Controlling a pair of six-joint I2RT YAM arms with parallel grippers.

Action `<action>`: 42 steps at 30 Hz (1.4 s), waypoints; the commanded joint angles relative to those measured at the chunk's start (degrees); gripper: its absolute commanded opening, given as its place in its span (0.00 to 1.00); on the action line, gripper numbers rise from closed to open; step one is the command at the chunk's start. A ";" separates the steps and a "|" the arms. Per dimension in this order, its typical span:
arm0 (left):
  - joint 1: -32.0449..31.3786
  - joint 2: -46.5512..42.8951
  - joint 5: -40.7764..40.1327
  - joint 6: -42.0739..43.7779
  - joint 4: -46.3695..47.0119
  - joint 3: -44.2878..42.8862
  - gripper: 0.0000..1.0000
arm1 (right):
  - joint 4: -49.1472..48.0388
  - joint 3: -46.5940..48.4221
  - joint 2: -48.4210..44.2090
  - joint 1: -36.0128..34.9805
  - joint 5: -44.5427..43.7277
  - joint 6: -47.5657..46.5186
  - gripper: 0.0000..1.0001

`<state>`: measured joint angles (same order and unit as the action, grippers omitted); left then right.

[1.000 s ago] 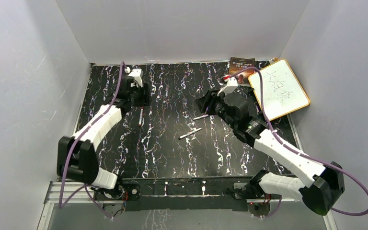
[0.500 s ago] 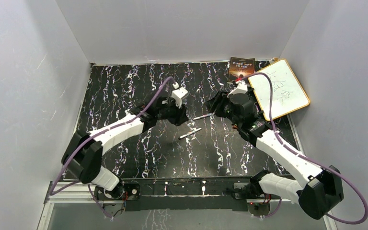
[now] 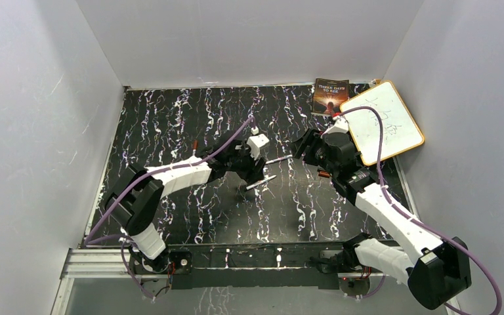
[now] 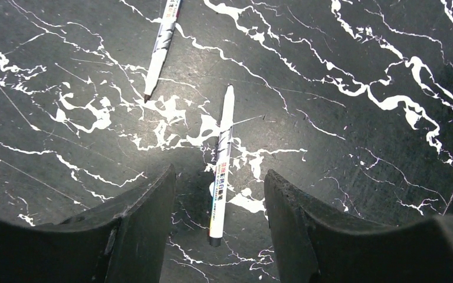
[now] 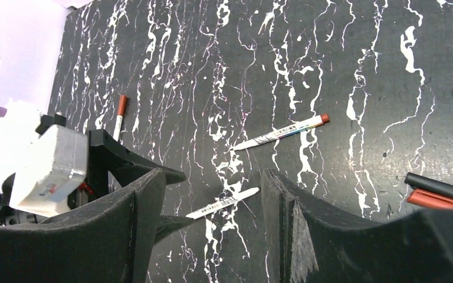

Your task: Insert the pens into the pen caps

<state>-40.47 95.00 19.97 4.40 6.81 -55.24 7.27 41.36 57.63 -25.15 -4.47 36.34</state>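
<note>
Three white pens lie on the black marbled table. One pen lies between my left gripper's open fingers, just below them; it also shows in the top view. A second pen lies farther off, near my right gripper. In the right wrist view the right gripper is open and empty above the table, with the nearer pen and the second pen beyond it. A third pen with a reddish end lies far left. A black cap and a reddish cap lie side by side at the right.
A whiteboard with an orange frame and a small dark book lie at the back right corner. Grey walls enclose the table on three sides. The left arm stretches across the table's middle.
My left arm has swung from the far left to the centre and now hangs over the nearer pen. My right gripper has drawn back a little to the right.
</note>
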 commanded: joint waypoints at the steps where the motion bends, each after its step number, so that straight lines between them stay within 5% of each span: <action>1: -1.45 0.37 -0.09 1.90 0.85 0.76 0.53 | -3.34 -0.10 -0.26 1.03 1.55 0.81 0.58; 26: -6.54 5.88 -10.68 4.34 -0.66 2.57 0.37 | -3.25 -1.46 -1.62 3.21 3.61 0.69 0.56; 31: -7.95 6.87 -12.72 5.07 -1.81 2.15 0.21 | -3.09 -1.48 -1.64 3.47 3.87 0.62 0.56; 34: -8.40 7.31 -11.93 3.24 -1.11 2.79 0.00 | -2.89 -1.38 -1.87 3.61 3.90 0.58 0.55; 42: -8.32 -0.24 -10.56 -3.40 7.05 8.57 0.00 | -1.42 -1.09 -4.04 3.81 4.10 0.03 0.55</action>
<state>-48.49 99.92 8.14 4.82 12.03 -49.95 7.31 39.59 56.36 -21.65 -0.84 37.41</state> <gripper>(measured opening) 0.055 0.556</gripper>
